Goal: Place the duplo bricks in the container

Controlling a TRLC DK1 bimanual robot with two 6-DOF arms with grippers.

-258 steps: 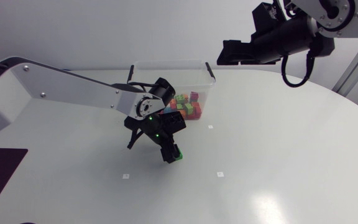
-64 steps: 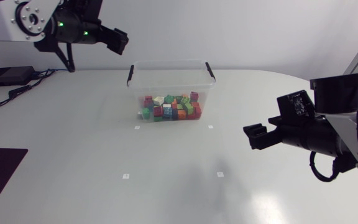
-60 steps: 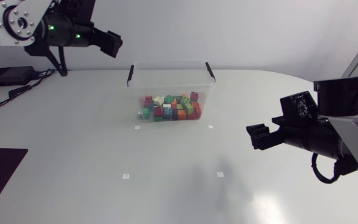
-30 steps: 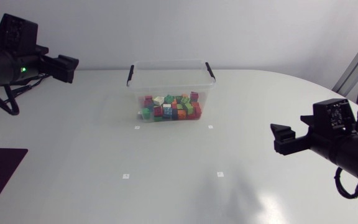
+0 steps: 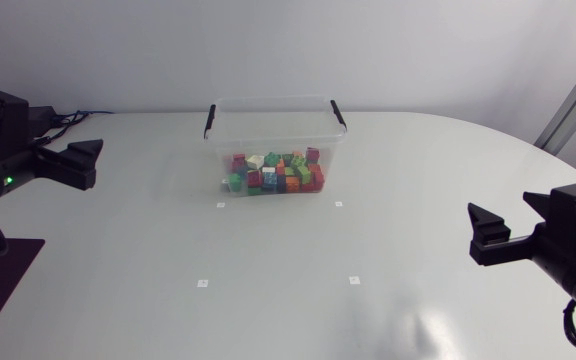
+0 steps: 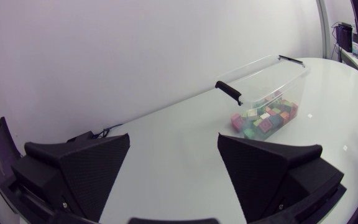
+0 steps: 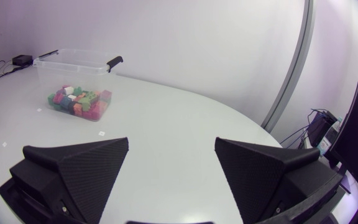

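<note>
Observed condition: the clear container [image 5: 271,103] stands toward the back of the table [image 5: 288,300], near its middle, with the duplo bricks [image 5: 276,172] heaped across its floor in mixed colours. No brick can be seen lying loose on the table around it. Change noted: about nine seconds ago the left arm was stretched over the table just in front of the container, with a small green piece at its fingertips. One second ago that arm was raised at the rear left and the right arm stood out at the right side. Both have since drawn back and dropped lower, and each now sits at its own side edge, well apart from the container. The left gripper [image 6: 174,138] has its fingers spread wide with nothing between them, as its own wrist view shows plainly. The right gripper [image 7: 171,142] is likewise spread and empty. Assessment: the green piece is no longer carried and is presumably among the heap, though it cannot be singled out with certainty. With nothing left outside the container and both arms retired, the task appears complete. No further pick seems called for.
</note>
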